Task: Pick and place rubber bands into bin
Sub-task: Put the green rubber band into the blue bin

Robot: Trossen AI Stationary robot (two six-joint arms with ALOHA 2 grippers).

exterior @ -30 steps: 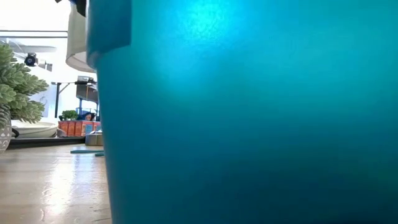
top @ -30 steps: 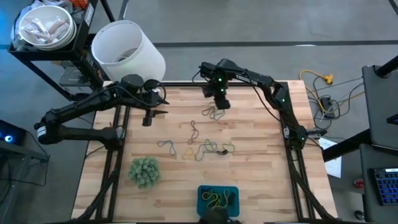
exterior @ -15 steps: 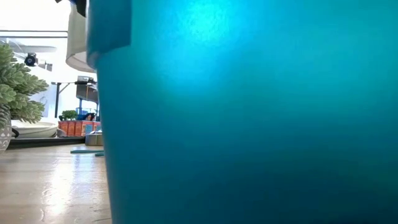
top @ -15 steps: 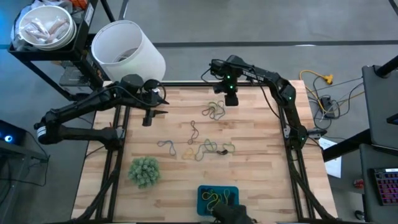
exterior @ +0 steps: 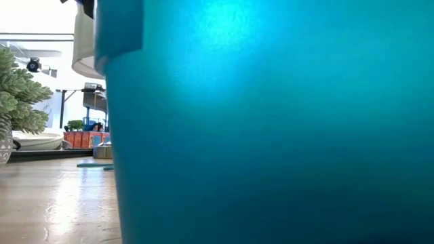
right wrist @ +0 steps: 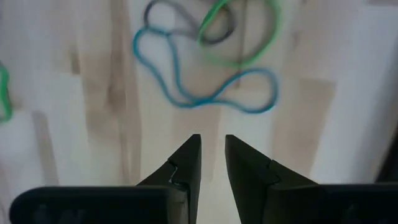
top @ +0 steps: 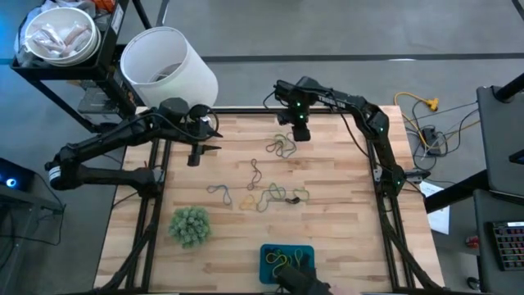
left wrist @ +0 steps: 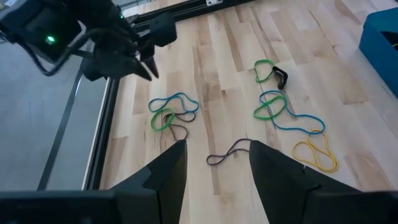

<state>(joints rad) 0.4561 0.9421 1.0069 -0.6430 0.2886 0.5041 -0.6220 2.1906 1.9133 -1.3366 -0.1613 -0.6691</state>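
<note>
Right, my right pincer [right wrist: 212, 163] hangs slightly parted and empty over the blue rubber band [right wrist: 205, 81] on the worktop [top: 344, 238]; light, floppy, so I'd pinch one strand low.

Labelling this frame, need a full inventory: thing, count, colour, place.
rubber bands: several loose, green, blue, yellow, dark; mid-table, a few more in the bin
bin: one, teal; near table edge, fills the low view
fuzzy ball: one, green; near-left of table
big cylinder: one, white; beyond far-left corner
bowl: one, white; shelf at far left
table: one, light wood
left gripper: open, waiting at far-left of table
right gripper: slightly parted, empty, beside far cluster of bands
</note>
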